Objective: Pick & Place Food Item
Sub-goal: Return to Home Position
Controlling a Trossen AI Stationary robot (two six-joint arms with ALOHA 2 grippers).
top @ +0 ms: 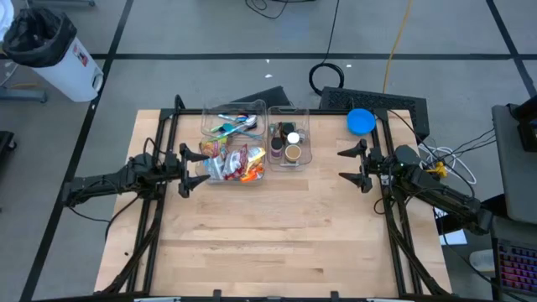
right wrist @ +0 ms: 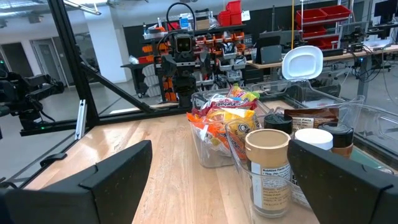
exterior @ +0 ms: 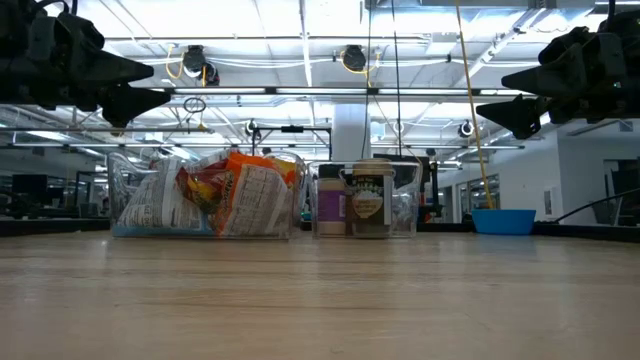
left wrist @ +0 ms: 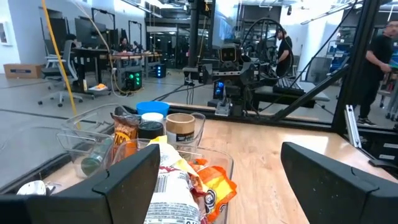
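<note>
A clear bin (top: 233, 164) of snack packets (exterior: 235, 195) stands at the table's far middle, with a second clear bin (top: 289, 134) of jars (exterior: 368, 202) to its right and a bin of utensils (top: 235, 122) behind. A blue bowl (top: 361, 121) sits at the far right. My left gripper (top: 186, 170) is open, raised above the table just left of the snack bin. My right gripper (top: 351, 164) is open, raised right of the jar bin. Both are empty.
Bare wooden tabletop (top: 277, 235) stretches from the bins to the near edge. Black frame rails (top: 155, 218) run along both sides. A person (left wrist: 379, 56) stands in the room beyond the table.
</note>
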